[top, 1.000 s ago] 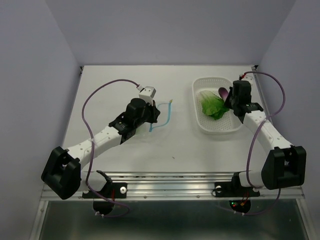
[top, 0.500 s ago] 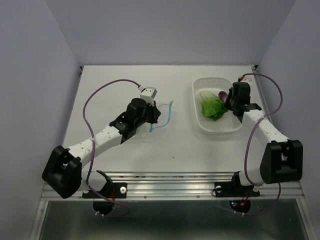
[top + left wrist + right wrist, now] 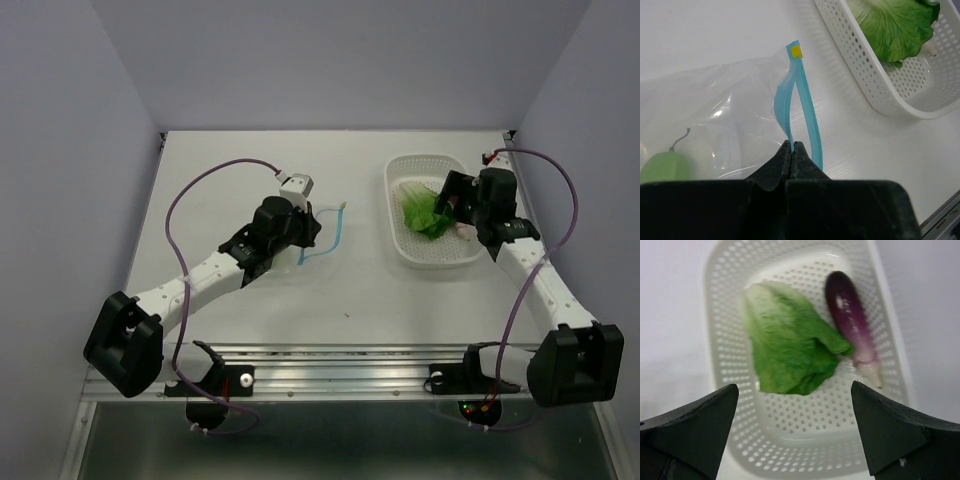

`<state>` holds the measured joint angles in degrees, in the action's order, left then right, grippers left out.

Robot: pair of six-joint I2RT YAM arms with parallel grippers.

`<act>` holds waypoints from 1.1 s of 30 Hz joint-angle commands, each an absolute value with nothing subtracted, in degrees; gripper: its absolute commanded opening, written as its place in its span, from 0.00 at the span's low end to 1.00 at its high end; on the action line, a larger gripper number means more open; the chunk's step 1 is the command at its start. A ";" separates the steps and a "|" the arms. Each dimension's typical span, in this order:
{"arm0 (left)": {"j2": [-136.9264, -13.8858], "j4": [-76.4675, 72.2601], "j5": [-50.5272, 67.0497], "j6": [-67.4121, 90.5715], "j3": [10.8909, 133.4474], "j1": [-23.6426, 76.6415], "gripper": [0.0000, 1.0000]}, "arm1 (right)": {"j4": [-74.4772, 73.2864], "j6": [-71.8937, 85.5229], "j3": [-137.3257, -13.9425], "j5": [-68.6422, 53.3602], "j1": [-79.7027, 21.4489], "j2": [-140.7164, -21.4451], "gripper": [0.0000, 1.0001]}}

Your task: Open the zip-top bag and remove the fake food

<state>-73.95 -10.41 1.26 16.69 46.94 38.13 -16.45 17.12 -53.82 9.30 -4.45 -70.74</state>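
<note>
The clear zip-top bag (image 3: pixel 715 107) lies on the white table, its blue zip strip (image 3: pixel 807 105) parted into a loop. My left gripper (image 3: pixel 791 145) is shut on one side of that strip (image 3: pixel 338 228); from the top view this gripper (image 3: pixel 312 236) sits left of centre. A pale green piece with a thin stem (image 3: pixel 664 167) is still inside the bag. In the white basket, the green leafy fake food (image 3: pixel 785 347) and the purple piece (image 3: pixel 849 312) lie side by side. My right gripper (image 3: pixel 794 386) hovers open above them, holding nothing.
The white perforated basket (image 3: pixel 430 258) stands at the back right, close to the right wall. Purple cables arch over both arms. A metal rail (image 3: pixel 340 355) runs along the table's near edge.
The right gripper has opened wide and let go of the purple piece, which now lies in the basket. The right arm has pulled back to the right. The left arm has not moved.
</note>
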 commanded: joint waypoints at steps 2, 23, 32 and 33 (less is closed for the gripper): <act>-71.72 -11.69 1.84 18.01 49.31 38.06 0.00 | -9.77 20.11 -53.27 -22.94 -4.31 -64.51 1.00; -73.04 -11.86 3.08 20.04 50.98 38.23 0.00 | 27.33 45.09 -51.85 -29.63 -28.65 -89.02 0.98; -73.48 -12.83 1.93 20.39 49.75 38.23 0.00 | 27.70 45.27 -51.59 -25.93 -30.94 -90.71 0.70; -73.56 -12.92 1.85 20.56 49.66 38.23 0.00 | 26.47 44.74 -51.68 -23.84 -30.94 -90.18 0.71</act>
